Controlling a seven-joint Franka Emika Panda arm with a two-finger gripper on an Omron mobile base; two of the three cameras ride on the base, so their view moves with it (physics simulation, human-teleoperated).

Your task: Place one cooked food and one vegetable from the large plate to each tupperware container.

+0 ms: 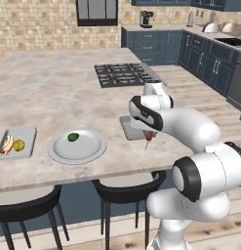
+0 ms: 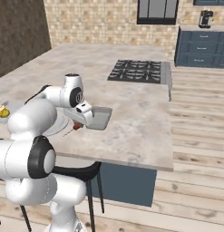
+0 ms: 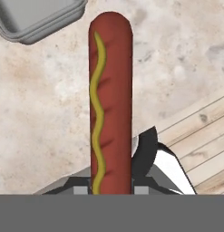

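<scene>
Item — gripper point(image 3: 111, 192): pinched on the lower end of a sausage point(image 3: 110, 99), red-brown with a wavy yellow mustard line down its length. In the hand view the sausage stands straight out along the gripper axis, hanging over bare table point(image 1: 68, 83), and a corner of a grey tray shows to the left of its far tip.

Item — near tupperware container point(image 2: 99, 118): grey rectangular tray lying flat near the table's front edge, partly hidden by the arm in the left base view. No food is visible in the part that shows. The sausage point(image 1: 149, 138) hangs just beside its front rim — near, not yet over it.

Item — far tupperware container point(image 1: 24, 141): at the left end of the table, holding a bun-coloured food point(image 1: 6, 144) and a yellow-green piece point(image 1: 18, 145); it looks already served.

Item — large plate point(image 1: 88, 151): round, pale, between the two trays, with one dark green vegetable point(image 1: 73, 137) lying on it.

Handling note, as judgement: the step in hand is delivery of the cooked food to the near tray. Carry the sausage fully past the rim so its whole length sits over the tray floor, lower until the free end is close to the bottom, then let go; a release from where it hangs now would probably land it on the rim or the table. Since the grip is at one end, the sausage will topple on release — tip it toward the tray's long side. The green vegetable would follow.
</scene>
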